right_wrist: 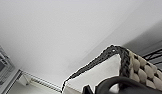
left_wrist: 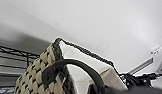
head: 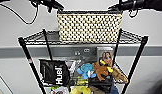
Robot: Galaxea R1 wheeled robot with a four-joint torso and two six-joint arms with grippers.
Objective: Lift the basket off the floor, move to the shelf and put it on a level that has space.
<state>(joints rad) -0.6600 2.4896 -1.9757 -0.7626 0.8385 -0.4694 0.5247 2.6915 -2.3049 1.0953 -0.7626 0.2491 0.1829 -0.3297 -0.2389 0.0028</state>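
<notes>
The tips of both grippers were hard to see. The left gripper (head: 56, 7) was at the basket's (head: 89, 25) left end, and the right gripper (head: 116, 7) was at its right end. Each one met the dark rim, but the fingers were lost in the dark blur, so I could not tell if they were squeezing or let go. Close to each wrist camera a dark loop handle (left_wrist: 72, 68) curved across, with the white cloth lining (left_wrist: 82, 65) behind it. The other handle (right_wrist: 122, 83) was cut off at the picture's edge.

Between the two grippers, the basket sat on the top level (head: 50, 37) of the black wire shelf (head: 29, 61). It took up the middle of that level, with bare wire on both sides.

Below the grippers, the next level was full of stuff: a black Huel bag (head: 55, 72), a blue soft toy (head: 85, 70), a brown soft toy (head: 102, 70) and a box with a picture on it (head: 105, 55). These were piled close together, and some hid parts of others.

Behind the shelf was a white wall (head: 17, 30) with a grey band (head: 12, 52) running across it.
</notes>
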